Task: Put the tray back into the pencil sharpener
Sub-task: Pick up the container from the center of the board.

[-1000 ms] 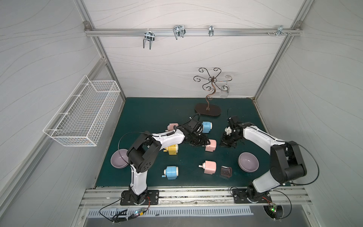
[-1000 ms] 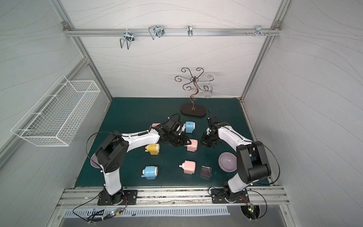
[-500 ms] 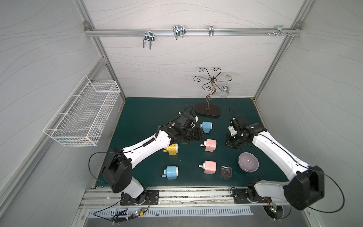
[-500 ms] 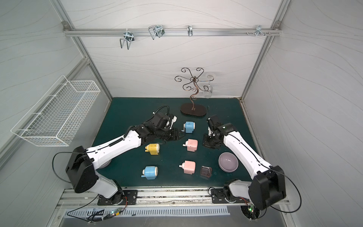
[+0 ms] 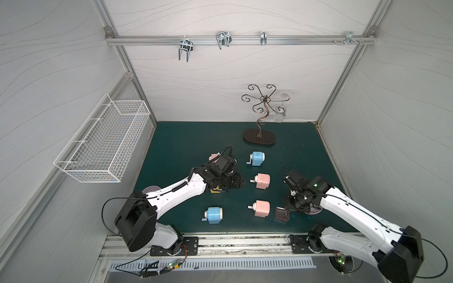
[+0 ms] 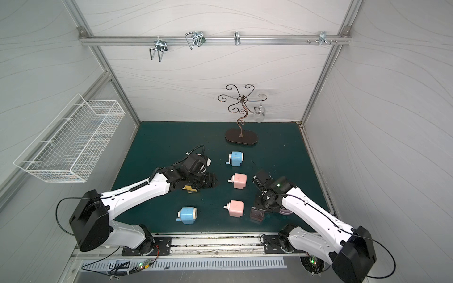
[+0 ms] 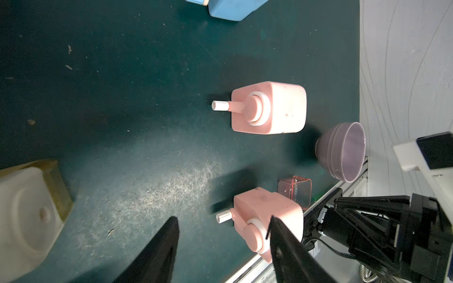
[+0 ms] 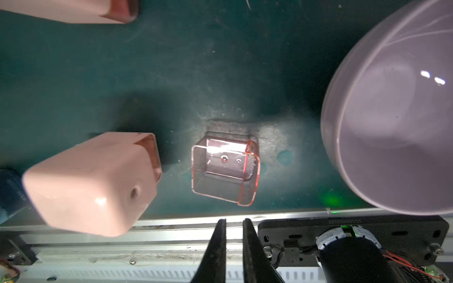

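Observation:
The tray [image 8: 225,169] is a small clear red-tinted box lying on the green mat near the front edge, seen in both top views [image 5: 282,214] [image 6: 256,215]. Just left of it stands the pink pencil sharpener [image 5: 261,208] [image 8: 93,181], its empty slot facing the tray. My right gripper [image 8: 234,221] [image 5: 291,207] hovers above the tray, its jaws a narrow slit apart and holding nothing. My left gripper [image 7: 221,221] [image 5: 237,182] is open and empty over the mat's middle, pointing toward that sharpener [image 7: 267,215].
A second pink sharpener [image 5: 262,180] and two blue ones [image 5: 256,158] [image 5: 213,215] stand on the mat. A yellow sharpener [image 5: 216,190] sits under my left wrist. A purple bowl [image 8: 392,117] lies beside the tray. A jewelry stand [image 5: 259,137] is at the back.
Both grippers have moved toward the front of the mat. The right one has come from beside the far pink sharpener to above the tray. The tray has not moved.

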### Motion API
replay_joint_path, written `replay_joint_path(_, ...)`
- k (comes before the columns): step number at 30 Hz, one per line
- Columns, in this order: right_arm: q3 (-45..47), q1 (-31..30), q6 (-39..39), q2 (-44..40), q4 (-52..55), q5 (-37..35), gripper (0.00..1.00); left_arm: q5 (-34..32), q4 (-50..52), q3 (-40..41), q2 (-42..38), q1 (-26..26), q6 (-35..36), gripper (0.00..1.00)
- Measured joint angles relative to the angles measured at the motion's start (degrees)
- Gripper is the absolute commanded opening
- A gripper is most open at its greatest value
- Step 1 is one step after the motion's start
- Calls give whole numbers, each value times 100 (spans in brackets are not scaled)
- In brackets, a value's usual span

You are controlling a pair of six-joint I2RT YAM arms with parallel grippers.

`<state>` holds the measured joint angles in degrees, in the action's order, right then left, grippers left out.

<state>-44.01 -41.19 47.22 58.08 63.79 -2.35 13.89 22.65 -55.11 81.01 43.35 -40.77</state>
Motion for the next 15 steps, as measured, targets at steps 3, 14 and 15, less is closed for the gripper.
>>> replay_joint_path(3, 138, -37, 142, -2, 13, -52, 18, 0, -15, 7, -22, 4, -2, 62)
replay_joint_path(14, 538, -48, 280, 225, -142, -48, 19, 24, -131, 201, -17, 22, -72, 62)
replay_joint_path(15, 555, -48, 280, 267, -192, -33, 19, 26, -136, 201, -13, 24, -81, 62)
